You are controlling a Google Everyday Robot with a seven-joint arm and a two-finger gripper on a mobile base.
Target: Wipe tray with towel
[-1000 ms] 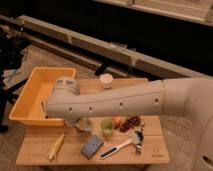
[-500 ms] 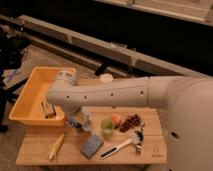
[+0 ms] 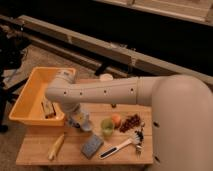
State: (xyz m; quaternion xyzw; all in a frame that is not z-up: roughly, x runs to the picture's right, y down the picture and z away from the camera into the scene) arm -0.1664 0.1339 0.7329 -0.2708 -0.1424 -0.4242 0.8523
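1. At the far left, the tray [image 3: 22, 107] sits on the left end of the wooden table [image 3: 37, 145], its left side hanging a little past the tabletop. A small brown-and-white object [image 3: 48, 107] lies inside against the right wall; what it is cannot be told.
2. Just right of the tray's near right corner, the gripper [image 3: 78, 120] points down at the table. Its jaws are spread wide and grip nothing.
3. Directly under it lies the towel [image 3: 85, 125], a small grey-blue bunch on the table, beside the tray and outside it. Whether the fingertips touch the cloth cannot be told.
4. Judged from this, the step in hand is the pick-up: the wipe has not begun, since the towel is on the table and not in the tray.
5. The next move calls for a short descent and a firm close on a fold, then a lift over the tray's right wall, which stands higher than the cloth.
6. At the near left a yellow banana [image 3: 56, 146], and further right a flat sponge [image 3: 91, 146], a green cup [image 3: 106, 127], a brush [image 3: 117, 149] and grapes [image 3: 131, 122] crowd the table; the cup stands nearest the towel and should be kept clear of.
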